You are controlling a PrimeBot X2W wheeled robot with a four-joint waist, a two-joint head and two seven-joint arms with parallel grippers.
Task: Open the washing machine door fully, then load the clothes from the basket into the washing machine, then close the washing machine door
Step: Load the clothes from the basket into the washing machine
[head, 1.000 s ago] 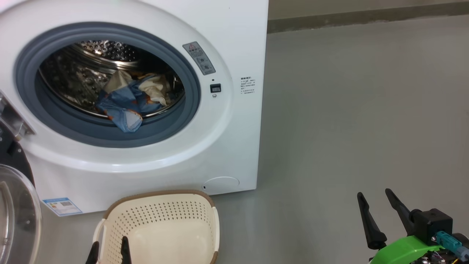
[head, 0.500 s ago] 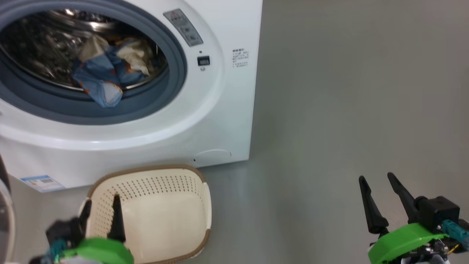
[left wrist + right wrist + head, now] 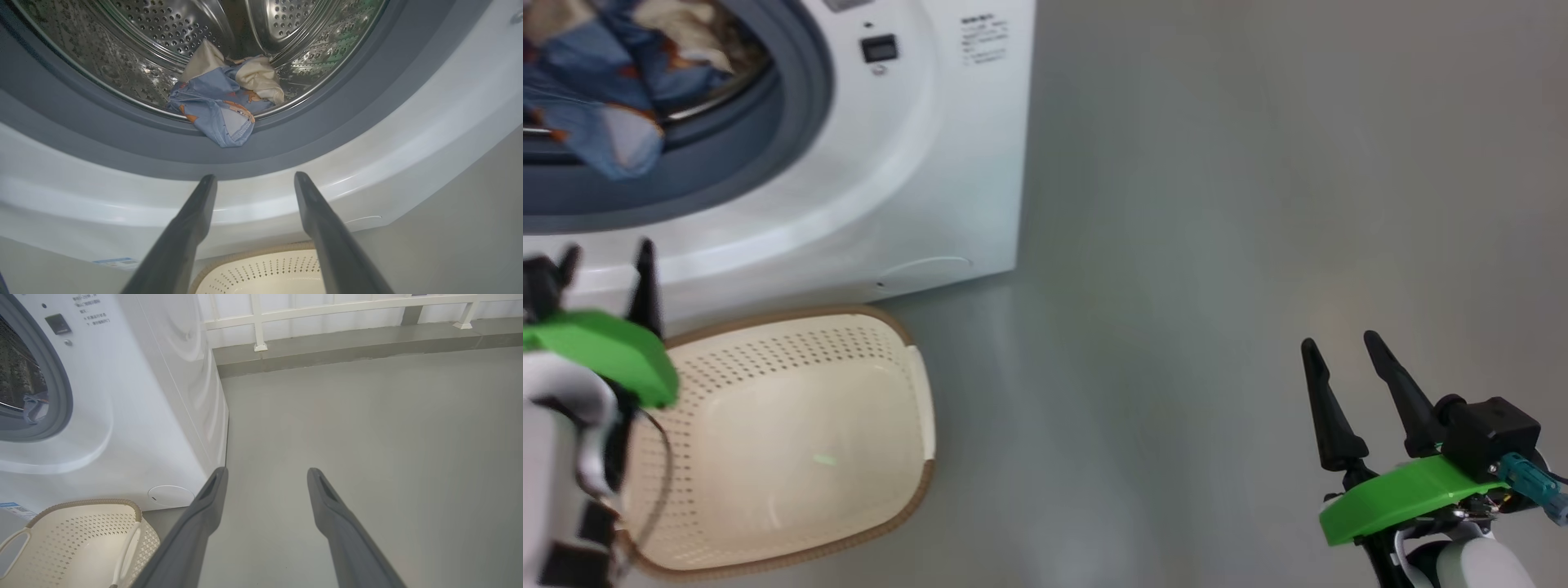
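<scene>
The washing machine (image 3: 931, 163) is cut off by the head view's top and left edges. The left gripper (image 3: 609, 253) is blurred, and part of the basket (image 3: 792, 408) is hidden behind it. The printed label (image 3: 984, 41) cannot be read.

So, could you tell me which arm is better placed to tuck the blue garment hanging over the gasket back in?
Left, I'd say. The left gripper is open and points at the blue garment from just below the gasket; the right gripper hangs over bare floor, beside the washing machine.
</scene>
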